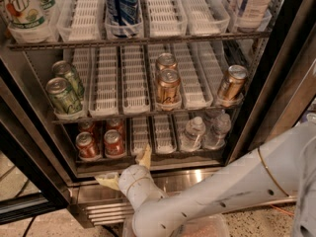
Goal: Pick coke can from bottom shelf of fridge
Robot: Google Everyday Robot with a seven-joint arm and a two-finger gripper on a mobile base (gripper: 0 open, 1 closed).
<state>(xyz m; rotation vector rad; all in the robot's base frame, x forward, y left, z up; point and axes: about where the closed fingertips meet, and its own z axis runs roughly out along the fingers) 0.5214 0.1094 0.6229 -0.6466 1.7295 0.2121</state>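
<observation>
The fridge (pixel 284 83) stands open, its black-framed door at the left. On the bottom shelf (pixel 163 157), several red coke cans (pixel 114 143) stand in the two left lanes, with another front can (pixel 87 145) beside it. My gripper (pixel 126 169) is just below and in front of the shelf's rail, under the right-hand coke can. It is open and empty. One cream fingertip (pixel 144 156) points up at the rail and the other (pixel 106 181) points left. The white arm (pixel 222 191) reaches in from the lower right.
Two clear water bottles (pixel 192 133) stand at the right of the bottom shelf. The middle rack holds green cans (pixel 63 96) and bronze-gold cans (pixel 168 86). The top rack holds a blue can (pixel 121 4) and bottles. The ribbed steel base panel (pixel 98 212) lies below.
</observation>
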